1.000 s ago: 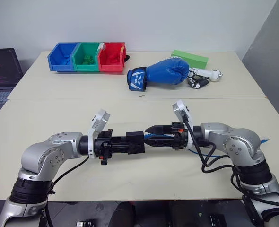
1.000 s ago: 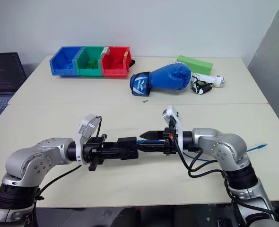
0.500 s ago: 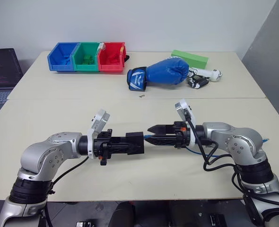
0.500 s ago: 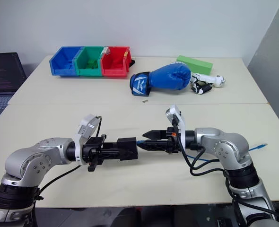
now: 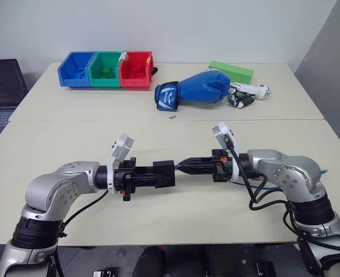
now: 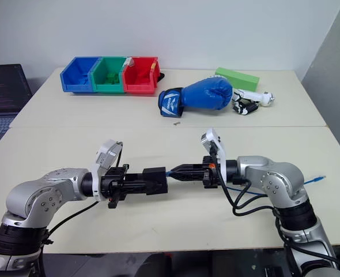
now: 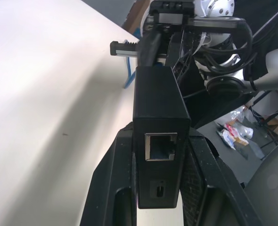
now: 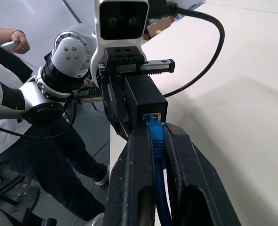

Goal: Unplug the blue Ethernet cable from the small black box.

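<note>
Above the counter (image 6: 158,138), the left tool (image 6: 136,183) holds the box (image 6: 156,181). The right tool (image 6: 178,172) is just beside the box, pinched on the blue cable (image 6: 171,172). Far behind the box lies a boxing glove (image 6: 201,94).

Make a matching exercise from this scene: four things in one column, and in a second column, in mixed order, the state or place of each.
Things
1. small black box
2. blue cable
3. boxing glove
4. red bin

States or places
A. lying on the far table beside a green block
B. clamped in the left pincer
C. plugged into the box, with the right pincer shut on it
D. last in a row of three bins, next to the green bin

Pairs: 1-B, 2-C, 3-A, 4-D
</note>
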Robot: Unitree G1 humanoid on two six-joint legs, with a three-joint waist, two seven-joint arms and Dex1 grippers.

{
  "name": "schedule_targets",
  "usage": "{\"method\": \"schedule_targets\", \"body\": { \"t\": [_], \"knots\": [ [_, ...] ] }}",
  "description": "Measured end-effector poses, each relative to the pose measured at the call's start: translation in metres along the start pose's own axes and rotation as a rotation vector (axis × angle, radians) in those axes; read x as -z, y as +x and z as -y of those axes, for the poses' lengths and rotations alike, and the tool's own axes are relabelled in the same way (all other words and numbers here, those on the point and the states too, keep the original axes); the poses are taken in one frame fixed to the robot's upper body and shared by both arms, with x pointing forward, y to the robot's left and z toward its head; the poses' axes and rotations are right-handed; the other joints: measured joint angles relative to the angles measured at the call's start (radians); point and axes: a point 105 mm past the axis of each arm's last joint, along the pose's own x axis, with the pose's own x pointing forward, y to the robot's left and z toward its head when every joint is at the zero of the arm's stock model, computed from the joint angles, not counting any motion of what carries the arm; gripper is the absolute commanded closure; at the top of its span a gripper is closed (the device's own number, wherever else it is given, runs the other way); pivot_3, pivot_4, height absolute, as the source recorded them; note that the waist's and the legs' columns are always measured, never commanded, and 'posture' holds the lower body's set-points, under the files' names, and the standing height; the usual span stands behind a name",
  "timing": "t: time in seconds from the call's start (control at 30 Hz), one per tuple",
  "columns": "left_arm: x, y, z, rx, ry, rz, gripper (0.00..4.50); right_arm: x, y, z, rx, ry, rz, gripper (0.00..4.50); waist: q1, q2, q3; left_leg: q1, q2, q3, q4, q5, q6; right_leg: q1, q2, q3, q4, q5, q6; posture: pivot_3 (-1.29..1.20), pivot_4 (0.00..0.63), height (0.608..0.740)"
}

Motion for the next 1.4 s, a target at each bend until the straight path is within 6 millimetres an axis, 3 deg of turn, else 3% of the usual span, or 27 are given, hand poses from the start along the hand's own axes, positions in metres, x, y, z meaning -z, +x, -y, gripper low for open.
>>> {"method": "schedule_targets", "body": {
  "t": [0.53, 0.67, 0.93, 1.07, 1.2, 1.27, 1.37, 1.4],
  "knots": [
    [0.004, 0.004, 0.002, 0.02, -0.01, -0.001, 3.7, 0.003, -0.005, 0.0, -0.017, 0.001, -0.032, 4.48, 0.0, 0.0, 0.0, 0.0, 0.0, 0.0, 0.0, 0.0, 0.0, 0.0, 0.0, 0.0, 0.0, 0.0, 0.0, 0.0, 0.15, 0.74],
    [0.004, -0.004, -0.002, -0.008, 0.002, -0.009, 3.7, 0.01, -0.023, 0.013, 0.057, 0.022, -0.084, 4.48, 0.0, 0.0, 0.0, 0.0, 0.0, 0.0, 0.0, 0.0, 0.0, 0.0, 0.0, 0.0, -0.001, 0.0, 0.0, 0.0, 0.15, 0.74],
    [0.005, -0.008, -0.004, -0.032, 0.018, -0.017, 3.7, 0.01, -0.031, 0.018, 0.086, 0.026, -0.087, 4.48, 0.0, 0.0, 0.0, -0.001, 0.0, 0.0, -0.001, 0.0, 0.0, 0.0, 0.0, 0.0, -0.001, 0.0, 0.0, 0.0, 0.15, 0.74],
    [0.007, -0.017, -0.009, -0.079, 0.018, -0.016, 3.7, -0.002, -0.041, 0.056, 0.275, -0.059, -0.03, 4.48, -0.001, 0.0, 0.0, 0.0, 0.0, 0.001, 0.0, 0.0, 0.0, 0.0, 0.0, 0.0, -0.001, 0.0, 0.0, 0.0, 0.15, 0.74],
    [0.006, -0.021, -0.016, -0.137, 0.036, -0.011, 3.7, -0.018, -0.064, 0.115, 0.626, -0.261, -0.003, 4.48, -0.001, 0.0, 0.0, -0.002, 0.0, 0.001, 0.0, 0.0, 0.0, -0.003, 0.0, 0.0, -0.001, 0.0, 0.0, 0.0, 0.15, 0.74],
    [0.006, -0.021, -0.019, -0.159, 0.046, -0.013, 3.7, -0.016, -0.085, 0.15, 0.863, -0.349, -0.025, 4.48, -0.002, 0.0, 0.0, -0.007, 0.0, 0.002, 0.001, 0.0, 0.0, -0.007, 0.0, 0.0, 0.0, 0.0, 0.0, 0.0, 0.15, 0.74],
    [0.007, -0.02, -0.022, -0.186, 0.072, -0.02, 3.7, 0.0, -0.103, 0.173, 1.006, -0.377, -0.07, 4.48, -0.001, 0.0, 0.0, -0.014, 0.0, 0.003, 0.001, 0.002, -0.004, -0.014, -0.001, 0.001, 0.001, 0.0, 0.0, 0.0, 0.15, 0.74],
    [0.007, -0.02, -0.023, -0.194, 0.083, -0.024, 3.7, 0.006, -0.107, 0.177, 1.028, -0.373, -0.086, 3.77, -0.001, 0.0, 0.0, -0.014, 0.0, 0.003, 0.001, 0.002, -0.004, -0.014, -0.001, 0.001, 0.001, 0.0, 0.0, 0.0, 0.15, 0.74]
  ]
}}
